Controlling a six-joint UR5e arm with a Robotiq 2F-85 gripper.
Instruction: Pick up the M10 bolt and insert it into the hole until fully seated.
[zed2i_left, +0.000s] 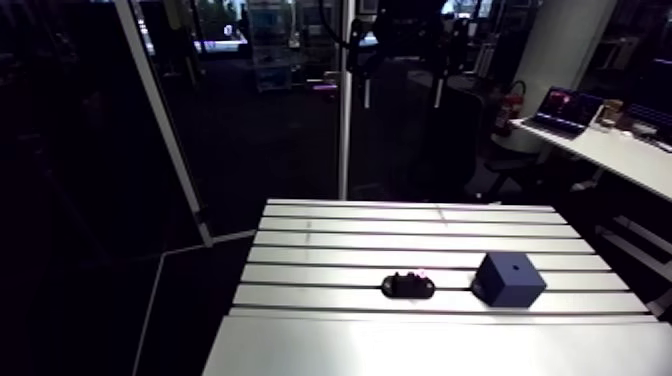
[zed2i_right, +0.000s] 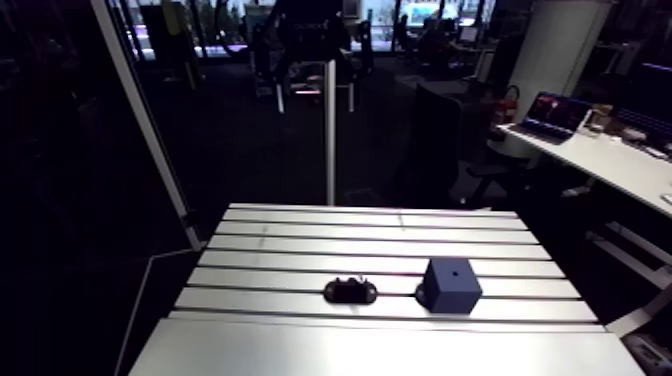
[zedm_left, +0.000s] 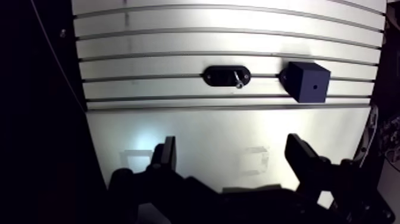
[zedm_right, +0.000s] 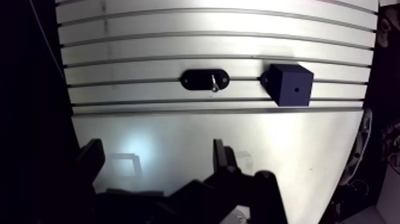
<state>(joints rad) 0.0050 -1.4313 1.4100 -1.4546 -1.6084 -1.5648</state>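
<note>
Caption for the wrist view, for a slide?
Open claw hovers over the slotted table; ahead, the bolt sits on a black oval holder beside a dark blue cube with a hole.

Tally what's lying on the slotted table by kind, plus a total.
bolt: 1
black oval holder (the bolt rests in it): 1
dark blue block with a hole in one face: 1
Total: 3

Bare table (zedm_left: 178, 131) surrounds the black holder (zedm_left: 217, 76) except where the block (zedm_left: 305, 82) stands near.
</note>
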